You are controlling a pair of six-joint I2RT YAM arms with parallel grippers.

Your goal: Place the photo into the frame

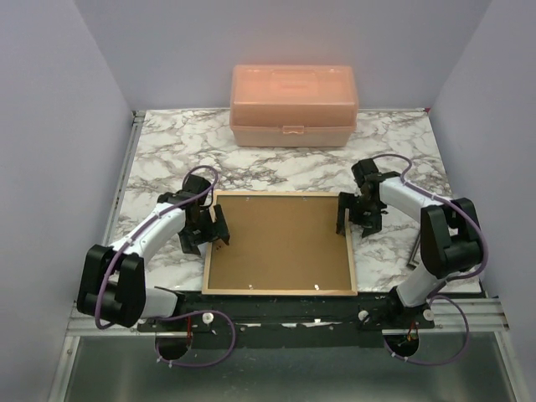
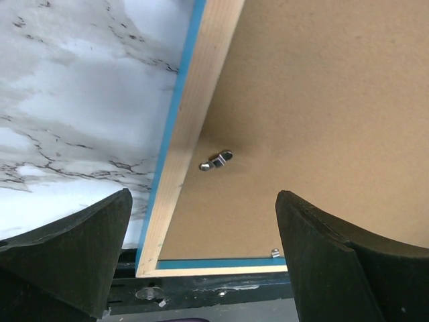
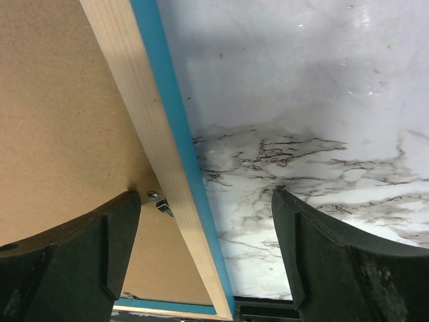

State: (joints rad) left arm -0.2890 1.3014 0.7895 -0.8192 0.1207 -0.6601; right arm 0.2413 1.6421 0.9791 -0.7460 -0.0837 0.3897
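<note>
The frame [image 1: 276, 292] lies face down in the middle of the marble table, light wood rim up with a blue outer edge. The brown backing board [image 1: 280, 241] sits inside it, with small metal clips [image 2: 216, 160] at the rim. The photo is hidden. My left gripper [image 1: 209, 234] is open and straddles the frame's left rim [image 2: 191, 127], one finger over marble and one over the board. My right gripper [image 1: 356, 218] is open and straddles the right rim [image 3: 144, 127] beside a clip [image 3: 158, 200]. Neither gripper holds anything.
A pink lidded plastic box [image 1: 293, 105] stands at the back of the table [image 1: 167, 151]. A thin metal rod [image 1: 414, 247] stands by the right arm. The frame's near edge lies at the black rail along the table's front [image 2: 201, 288].
</note>
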